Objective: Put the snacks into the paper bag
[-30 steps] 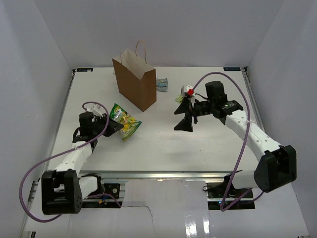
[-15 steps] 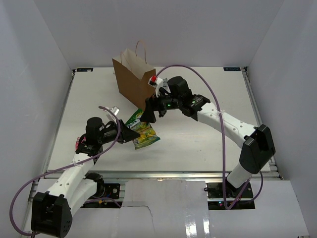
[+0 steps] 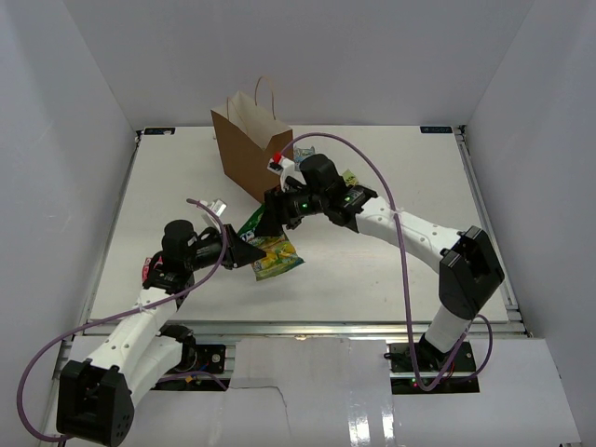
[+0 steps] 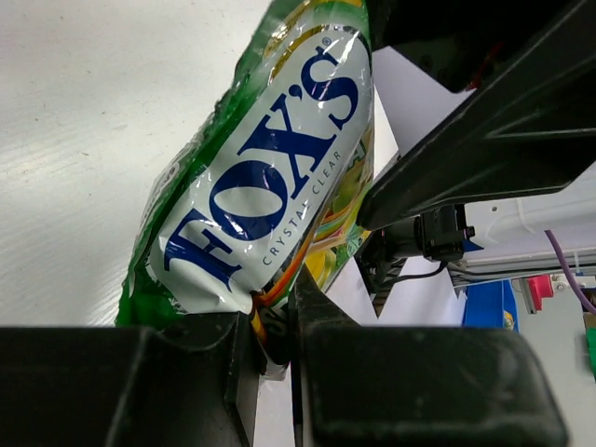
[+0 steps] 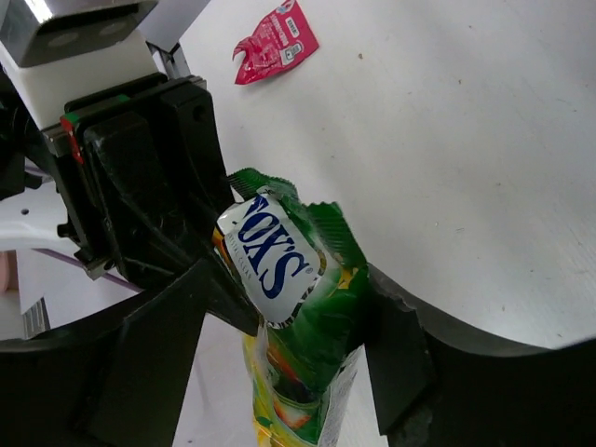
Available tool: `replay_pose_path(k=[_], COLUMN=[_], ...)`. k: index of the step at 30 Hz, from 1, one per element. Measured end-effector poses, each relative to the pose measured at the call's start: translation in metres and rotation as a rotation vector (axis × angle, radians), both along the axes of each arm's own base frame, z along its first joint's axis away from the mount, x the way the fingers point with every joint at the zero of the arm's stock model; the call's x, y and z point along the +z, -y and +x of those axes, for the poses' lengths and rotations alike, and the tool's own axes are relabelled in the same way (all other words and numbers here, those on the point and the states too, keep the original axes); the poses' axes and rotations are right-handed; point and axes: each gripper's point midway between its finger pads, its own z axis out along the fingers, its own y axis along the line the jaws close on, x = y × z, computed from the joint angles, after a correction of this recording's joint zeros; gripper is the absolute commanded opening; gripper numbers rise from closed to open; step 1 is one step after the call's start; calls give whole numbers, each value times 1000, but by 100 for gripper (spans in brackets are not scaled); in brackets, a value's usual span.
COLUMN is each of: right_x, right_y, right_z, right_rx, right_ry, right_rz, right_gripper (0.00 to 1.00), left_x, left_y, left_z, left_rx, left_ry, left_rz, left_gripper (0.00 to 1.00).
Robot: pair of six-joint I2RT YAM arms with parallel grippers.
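From above: paper bag (image 3: 250, 156) upright at the far side of the table (image 3: 391, 261), mouth up. In front of it and apart from it, green-yellow packet (image 3: 272, 255) pinched at its left side by the left gripper (image 3: 244, 253). Right gripper (image 3: 266, 212) at the far end of the same packet, just beside the bag's lower corner. Small red packet (image 3: 147, 271) flat on the table, near the left arm.

From the left wrist: left gripper (image 4: 270, 343) closed tight on the side of the green-yellow packet (image 4: 270, 186), label "FOX'S" readable. Dark finger of the right gripper close by, on the right side.

From the right wrist: right gripper (image 5: 287, 279) spread wide, one finger on each side of the green-yellow packet (image 5: 293, 298); not clamped on it. Red packet (image 5: 276, 45) on the table (image 5: 466, 140) beyond, well apart.
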Motion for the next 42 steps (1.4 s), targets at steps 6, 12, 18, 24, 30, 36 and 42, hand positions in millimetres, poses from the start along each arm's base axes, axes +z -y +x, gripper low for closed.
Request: replay_pose_path(k=[6, 12, 18, 24, 30, 36, 42], right_x=[-4, -3, 9, 32, 99, 195, 280], right_y=[1, 1, -2, 4, 9, 14, 19], right_z=[-3, -3, -12, -15, 14, 65, 123], right_rx=[10, 16, 117, 254, 307, 249, 67], right_ry=[-26, -32, -7, 62, 257, 554, 831], right_rz=[14, 25, 89, 178, 294, 397, 466], right_gripper=[45, 18, 11, 8, 8, 8, 8], left_x=[0, 1, 4, 25, 66, 79, 66], left_y=[1, 2, 1, -1, -10, -23, -33], left_z=[0, 2, 6, 5, 5, 10, 16], left_rx=[-5, -5, 20, 39, 104, 200, 269], left_ry=[-3, 0, -4, 81, 248, 302, 256], left_rz=[-4, -6, -14, -31, -43, -6, 38], left_gripper=[12, 41, 69, 82, 91, 93, 93])
